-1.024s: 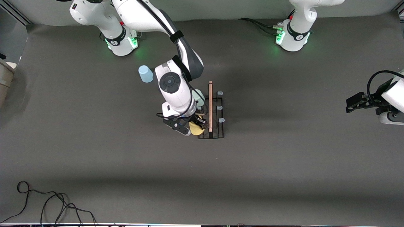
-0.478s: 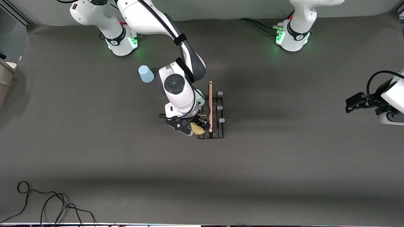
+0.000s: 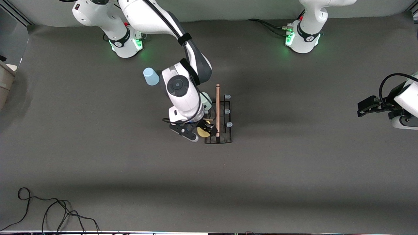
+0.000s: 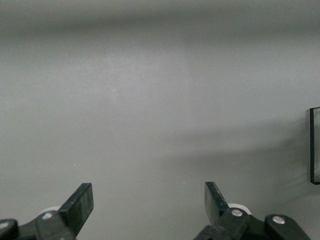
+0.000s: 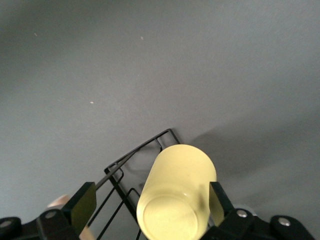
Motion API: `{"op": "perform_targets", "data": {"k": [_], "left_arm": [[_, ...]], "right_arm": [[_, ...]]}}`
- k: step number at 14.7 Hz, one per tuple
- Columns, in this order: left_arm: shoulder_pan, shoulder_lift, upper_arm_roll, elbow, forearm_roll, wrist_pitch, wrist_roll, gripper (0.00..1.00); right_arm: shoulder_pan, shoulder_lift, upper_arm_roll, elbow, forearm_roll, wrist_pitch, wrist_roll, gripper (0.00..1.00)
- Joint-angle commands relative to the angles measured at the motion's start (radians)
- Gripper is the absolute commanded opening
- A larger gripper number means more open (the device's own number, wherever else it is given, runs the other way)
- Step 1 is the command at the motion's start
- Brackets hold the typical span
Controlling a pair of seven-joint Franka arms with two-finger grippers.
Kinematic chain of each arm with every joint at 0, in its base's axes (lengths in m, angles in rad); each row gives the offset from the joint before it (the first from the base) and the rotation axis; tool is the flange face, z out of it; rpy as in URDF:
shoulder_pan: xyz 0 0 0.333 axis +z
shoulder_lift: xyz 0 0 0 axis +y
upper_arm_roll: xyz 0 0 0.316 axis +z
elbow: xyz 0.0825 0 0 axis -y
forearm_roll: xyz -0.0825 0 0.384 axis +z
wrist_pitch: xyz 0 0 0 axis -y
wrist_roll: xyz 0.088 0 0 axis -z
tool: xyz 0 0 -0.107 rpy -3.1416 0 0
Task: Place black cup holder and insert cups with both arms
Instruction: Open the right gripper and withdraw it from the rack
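Observation:
The black cup holder [image 3: 226,133] stands mid-table, its wooden handle [image 3: 217,111] running along its length. My right gripper [image 3: 203,133] hangs open over the rack's nearer end. The yellow cup [image 5: 176,192] leans there on the wire rack [image 5: 117,167] between the spread fingers, its base toward the wrist camera. One finger [image 5: 216,200] is close against the cup and the other stands well off it. A pale grey-green cup [image 3: 206,99] peeks out beside the right wrist, on the rack. The light blue cup [image 3: 151,76] stands on the table toward the right arm's base. My left gripper [image 3: 363,109] waits open at its end of the table, nothing between its fingers [image 4: 82,200].
Black cables [image 3: 55,209] lie coiled at the table's near edge toward the right arm's end. Three capped prongs [image 3: 227,111] on the rack's side toward the left arm carry nothing.
My right gripper has opened and let go of the yellow cup, which now rests on the rack. The left arm has not moved.

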Motion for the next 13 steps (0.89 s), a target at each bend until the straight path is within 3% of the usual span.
{"op": "perform_targets", "data": {"k": [1, 5, 7, 10, 13], "left_arm": [[-0.008, -0.004, 0.004, -0.002, 0.0, -0.003, 0.008, 0.99], [-0.008, 0.0, 0.002, -0.003, 0.0, 0.0, 0.008, 0.99], [-0.006, 0.0, 0.002, -0.005, 0.0, -0.001, 0.01, 0.99], [-0.006, 0.0, 0.004, -0.005, 0.0, -0.001, 0.01, 0.99], [-0.006, 0.0, 0.002, -0.005, 0.0, 0.0, 0.01, 0.99]], "right_arm": [[-0.006, -0.118, -0.066, 0.013, -0.021, -0.18, -0.078, 1.0], [-0.001, -0.258, -0.204, 0.011, -0.023, -0.416, -0.255, 1.0], [0.008, -0.324, -0.272, 0.012, -0.084, -0.525, -0.35, 1.0], [-0.002, -0.421, -0.321, 0.004, -0.185, -0.637, -0.457, 1.0], [0.002, -0.479, -0.422, 0.006, -0.222, -0.737, -0.621, 1.0]]}}
